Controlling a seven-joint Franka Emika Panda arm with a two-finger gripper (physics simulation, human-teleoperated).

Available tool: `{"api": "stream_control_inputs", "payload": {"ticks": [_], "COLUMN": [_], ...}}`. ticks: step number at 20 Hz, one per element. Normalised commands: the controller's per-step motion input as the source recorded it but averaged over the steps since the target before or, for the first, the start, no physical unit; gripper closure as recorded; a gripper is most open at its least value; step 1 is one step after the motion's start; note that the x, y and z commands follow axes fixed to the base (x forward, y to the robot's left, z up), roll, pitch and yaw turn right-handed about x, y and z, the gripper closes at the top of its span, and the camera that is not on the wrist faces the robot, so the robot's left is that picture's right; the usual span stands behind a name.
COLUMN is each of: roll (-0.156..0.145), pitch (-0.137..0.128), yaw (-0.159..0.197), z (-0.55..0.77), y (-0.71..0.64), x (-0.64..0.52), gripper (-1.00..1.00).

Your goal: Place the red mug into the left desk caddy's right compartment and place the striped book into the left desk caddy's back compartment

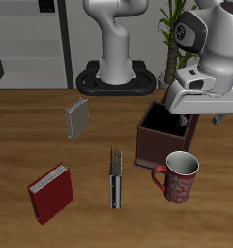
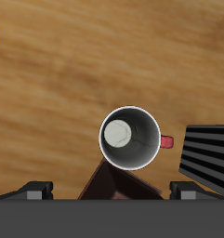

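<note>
**Gripper above the caddy, mug free on the table**

I see the gripper [image 1: 178, 118] hanging over the left desk caddy [image 1: 159, 145]; its fingers are apart. The red mug [image 1: 180, 177] stands upright just before the caddy, ungrasped. The striped book [image 1: 115, 177] lies beside the caddy.

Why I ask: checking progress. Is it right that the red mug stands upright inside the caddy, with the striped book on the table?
Not quite. The exterior view shows the red mug upright on the table beside the left desk caddy, not inside. The striped book is on the table.
</note>
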Motion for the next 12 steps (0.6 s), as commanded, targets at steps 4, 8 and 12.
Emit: {"api": "stream_control_inputs", "payload": {"ticks": [4,8,12], "roll": [0.005,0.007,0.029], "pitch": [-0.017,0.002,-0.005], "yaw": [0.007,-0.020,-0.004], "z": [-0.22,-0.32,-0.43], "y": [0.03,-0.04,0.08], "x": [0.33,0.25,0.06], "gripper": [-1.00,-1.00,-1.00]}}
